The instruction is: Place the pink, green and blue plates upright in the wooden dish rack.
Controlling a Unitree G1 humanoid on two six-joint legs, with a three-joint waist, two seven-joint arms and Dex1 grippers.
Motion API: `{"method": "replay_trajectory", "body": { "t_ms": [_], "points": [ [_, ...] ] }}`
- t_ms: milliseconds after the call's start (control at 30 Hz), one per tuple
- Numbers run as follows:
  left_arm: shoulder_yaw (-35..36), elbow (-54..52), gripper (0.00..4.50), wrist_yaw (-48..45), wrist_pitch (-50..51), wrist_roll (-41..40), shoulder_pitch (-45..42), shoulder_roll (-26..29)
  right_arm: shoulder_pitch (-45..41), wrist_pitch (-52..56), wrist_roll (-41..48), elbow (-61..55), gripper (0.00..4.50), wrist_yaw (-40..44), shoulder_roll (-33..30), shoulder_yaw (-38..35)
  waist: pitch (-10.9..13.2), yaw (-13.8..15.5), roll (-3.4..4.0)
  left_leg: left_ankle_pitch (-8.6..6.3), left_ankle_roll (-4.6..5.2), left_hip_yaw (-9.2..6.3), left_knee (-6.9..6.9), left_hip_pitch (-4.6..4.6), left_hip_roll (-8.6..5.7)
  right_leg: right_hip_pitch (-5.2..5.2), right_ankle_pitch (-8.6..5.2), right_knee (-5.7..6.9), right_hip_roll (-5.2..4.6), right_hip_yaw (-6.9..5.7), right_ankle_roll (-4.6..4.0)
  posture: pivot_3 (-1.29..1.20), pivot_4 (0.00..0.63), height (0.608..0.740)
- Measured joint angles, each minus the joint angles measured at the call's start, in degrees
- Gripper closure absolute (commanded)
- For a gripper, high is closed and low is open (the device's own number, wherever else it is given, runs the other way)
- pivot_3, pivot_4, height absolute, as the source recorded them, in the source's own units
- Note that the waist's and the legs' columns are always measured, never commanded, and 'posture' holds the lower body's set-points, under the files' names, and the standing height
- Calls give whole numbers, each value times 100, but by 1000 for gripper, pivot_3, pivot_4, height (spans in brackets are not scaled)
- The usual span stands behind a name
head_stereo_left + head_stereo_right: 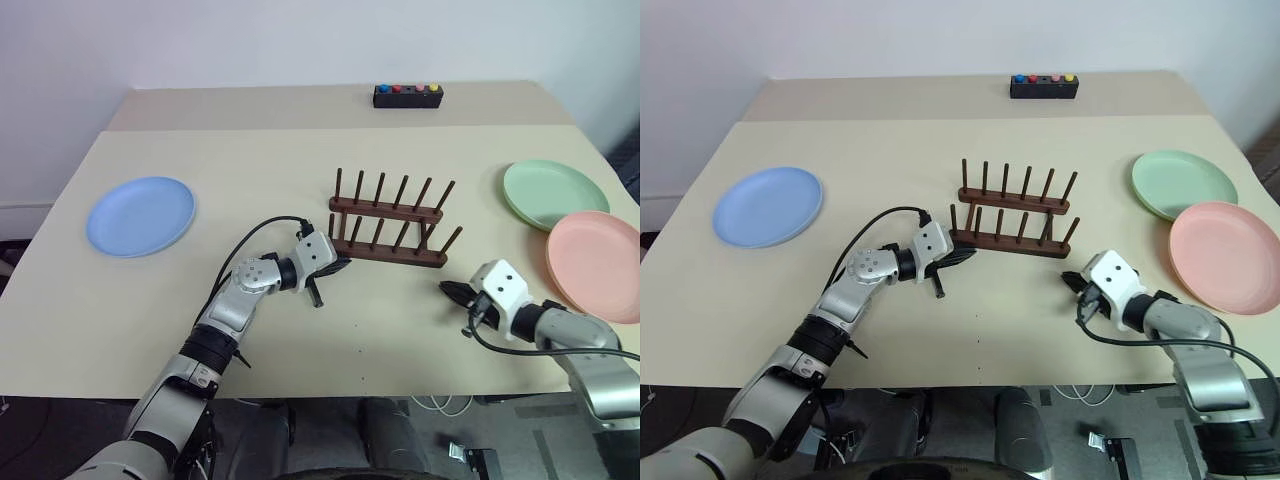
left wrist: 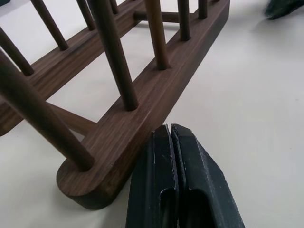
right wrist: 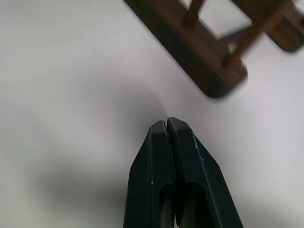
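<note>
Rack [image 1: 388,225] steadying comes first: left end effector [image 2: 171,130], fingers pressed together, at its near rail; right end effector [image 3: 166,122], equally closed, empty, moves away from centre-frame.

Soft even light falling from above, faint shadows lying under the wooden dish rack [image 1: 388,222], table [image 1: 300,330] showing no glare, right wrist view blurring the rack

The wooden dish rack [image 1: 388,222] stands mid-table [image 1: 300,150]. One plate [image 1: 140,215] lies far to its left; two more lie to its right, one [image 1: 553,193] farther back and overlapped by the nearer one [image 1: 598,264]. A button box [image 1: 408,95] sits at the table's far edge.

The left gripper [image 1: 340,266] is at the rack's near left end, and the right gripper [image 1: 448,290] is just off its near right end.
</note>
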Motion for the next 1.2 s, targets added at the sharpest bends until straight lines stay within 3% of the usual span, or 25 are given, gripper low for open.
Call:
{"method": "replay_trajectory", "body": {
  "t_ms": [633,967,1100,1200],
  "points": [
    [2,-59,4477,120,64,11,16,11,-1051,-579,-495,1497,4500,-728,419,247,0,8,0,0,0,-1,-1,-3,-1,-2,1,0,0,0,0,0,150,740],
    [123,36,4477,268,32,13,-21,63,-293,-450,-306,857,4500,-417,-6,-135,0,18,0,0,0,-1,-3,-5,-1,-4,0,0,0,0,0,0,150,740],
    [152,26,4500,267,32,12,-1,92,301,-75,69,243,3254,-106,-308,-629,2,8,-1,0,0,-1,-3,-4,0,-2,0,-1,0,0,0,0,150,740],
    [171,18,4500,268,43,6,15,86,722,157,261,-243,1713,21,-491,-1130,2,8,0,0,0,0,-2,-4,0,-2,-1,-1,0,0,1,0,150,740]
  ]
}}
